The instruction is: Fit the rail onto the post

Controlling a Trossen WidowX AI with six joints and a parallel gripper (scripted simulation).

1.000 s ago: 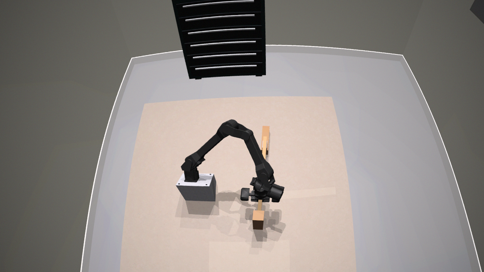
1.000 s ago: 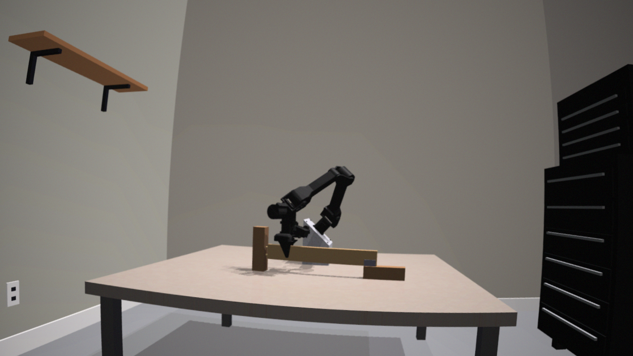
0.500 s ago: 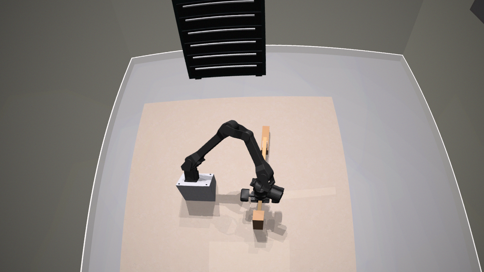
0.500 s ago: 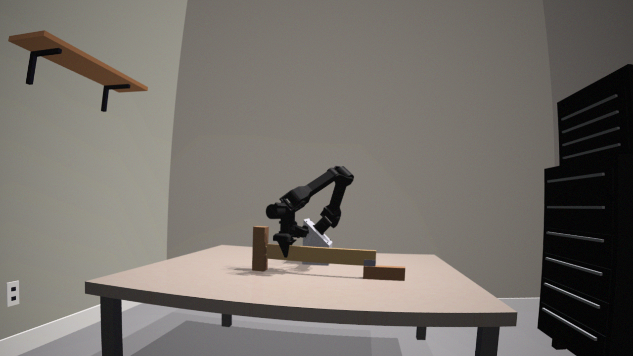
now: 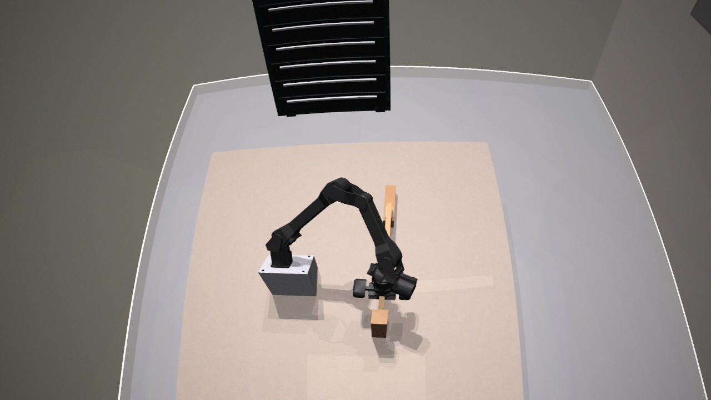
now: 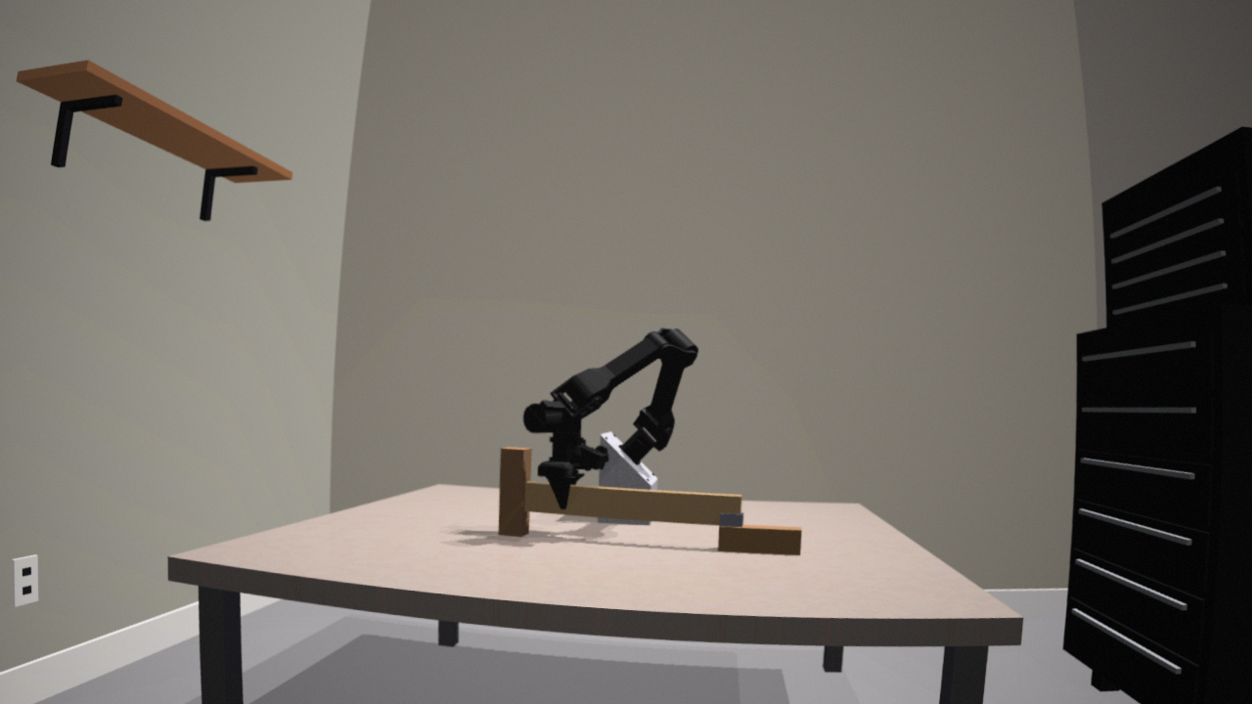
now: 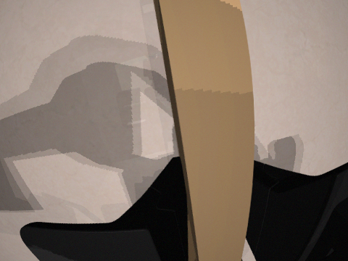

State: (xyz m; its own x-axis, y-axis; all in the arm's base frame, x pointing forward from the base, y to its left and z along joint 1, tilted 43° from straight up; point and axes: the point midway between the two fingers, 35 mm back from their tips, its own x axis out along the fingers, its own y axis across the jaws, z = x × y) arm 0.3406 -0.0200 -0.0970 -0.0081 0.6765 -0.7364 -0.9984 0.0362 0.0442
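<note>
Post [image 6: 514, 490] upright at left of table [image 6: 350, 560]; rail [image 6: 648, 505] end butted against post, level, raised off the table; gripper [image 6: 558, 499] clamped on rail just beside post; far end seated at footboard block [image 6: 759, 539].

Soft even light, layered overlapping shadows, edges bowed by wide-angle distortion.

Workshop-type room: black tool chest [image 6: 1164, 419] seen at right edge, bracketed wall shelf [image 6: 149, 117] upper left, bare work table [image 6: 612, 594] at centre.
</note>
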